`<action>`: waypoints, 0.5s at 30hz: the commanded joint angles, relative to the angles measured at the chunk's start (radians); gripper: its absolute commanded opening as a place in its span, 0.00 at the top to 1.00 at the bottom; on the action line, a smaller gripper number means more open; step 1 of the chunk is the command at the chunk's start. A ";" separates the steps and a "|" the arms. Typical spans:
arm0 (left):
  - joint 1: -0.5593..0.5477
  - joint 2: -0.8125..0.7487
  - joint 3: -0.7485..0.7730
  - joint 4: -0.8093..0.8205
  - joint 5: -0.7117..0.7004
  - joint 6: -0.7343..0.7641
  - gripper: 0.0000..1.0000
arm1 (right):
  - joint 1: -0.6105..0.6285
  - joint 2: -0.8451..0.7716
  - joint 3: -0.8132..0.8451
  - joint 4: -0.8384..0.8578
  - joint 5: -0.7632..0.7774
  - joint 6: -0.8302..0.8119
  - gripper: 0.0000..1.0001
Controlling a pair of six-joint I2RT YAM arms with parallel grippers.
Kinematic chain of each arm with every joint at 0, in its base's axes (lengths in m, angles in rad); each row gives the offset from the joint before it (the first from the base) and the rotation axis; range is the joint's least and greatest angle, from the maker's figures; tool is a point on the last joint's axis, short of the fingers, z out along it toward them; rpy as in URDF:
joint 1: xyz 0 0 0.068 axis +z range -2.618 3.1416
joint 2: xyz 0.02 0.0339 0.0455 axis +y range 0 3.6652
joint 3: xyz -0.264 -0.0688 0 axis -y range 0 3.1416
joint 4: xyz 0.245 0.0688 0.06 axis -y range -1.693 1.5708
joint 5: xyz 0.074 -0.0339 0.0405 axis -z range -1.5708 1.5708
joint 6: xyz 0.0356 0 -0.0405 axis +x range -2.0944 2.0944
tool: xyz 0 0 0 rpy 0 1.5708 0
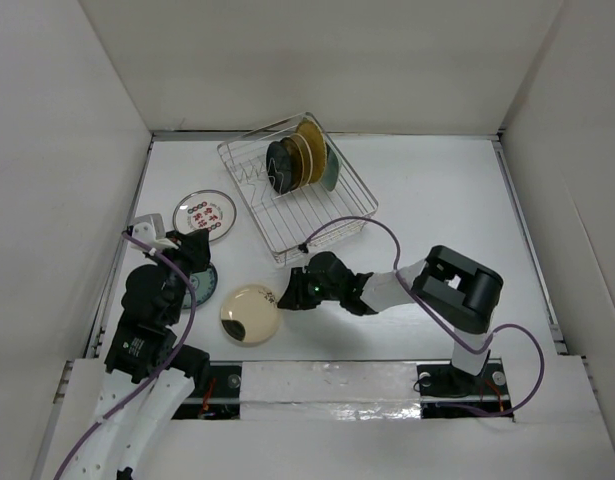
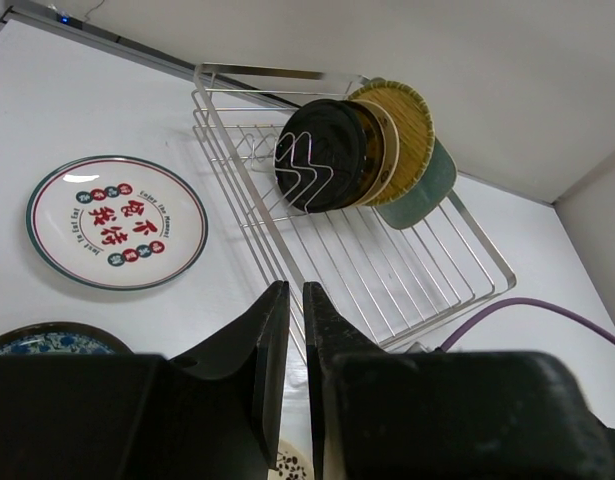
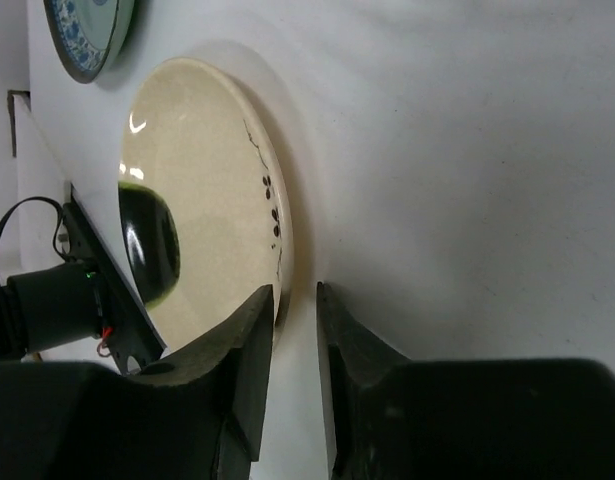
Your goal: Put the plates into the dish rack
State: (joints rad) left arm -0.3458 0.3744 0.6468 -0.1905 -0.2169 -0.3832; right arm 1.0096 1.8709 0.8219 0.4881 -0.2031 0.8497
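The dish rack (image 1: 355, 186) stands at the back and holds several upright plates: glossy black (image 2: 322, 150), plain cream (image 2: 386, 155), gold patterned (image 2: 402, 120) and pale green (image 2: 432, 185). The white plate with red marks (image 1: 203, 214) lies left of it. The teal plate (image 1: 201, 287) lies partly under my left arm. My left gripper (image 1: 195, 250) is shut and empty above it. The cream plate with dark blotch (image 1: 250, 313) lies near the front. My right gripper (image 3: 297, 290) is closing on its right rim, one finger over the plate's inside and one outside it.
White walls close in the table on the left, back and right. A purple cable (image 1: 382, 232) arcs from the right arm past the rack's front corner. The right arm's elbow (image 1: 462, 285) sits right of the cream plate.
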 commanded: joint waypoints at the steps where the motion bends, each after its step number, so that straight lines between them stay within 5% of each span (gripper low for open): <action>1: -0.004 -0.017 -0.007 0.054 0.011 0.009 0.91 | 0.026 -0.012 -0.004 0.067 0.008 0.017 0.75; 3: -0.004 -0.022 -0.009 0.052 0.011 0.010 0.91 | 0.035 -0.027 -0.010 0.058 0.027 0.015 0.79; 6: -0.004 -0.026 -0.009 0.051 0.013 0.009 0.90 | 0.057 -0.058 -0.021 0.040 0.067 0.012 1.00; 15: -0.004 -0.040 -0.009 0.052 0.013 0.009 0.90 | 0.086 -0.329 0.012 -0.230 0.315 -0.139 1.00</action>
State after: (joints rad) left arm -0.3458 0.3435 0.6464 -0.1905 -0.2131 -0.3828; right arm 1.0882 1.6623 0.7712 0.3389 -0.0341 0.8051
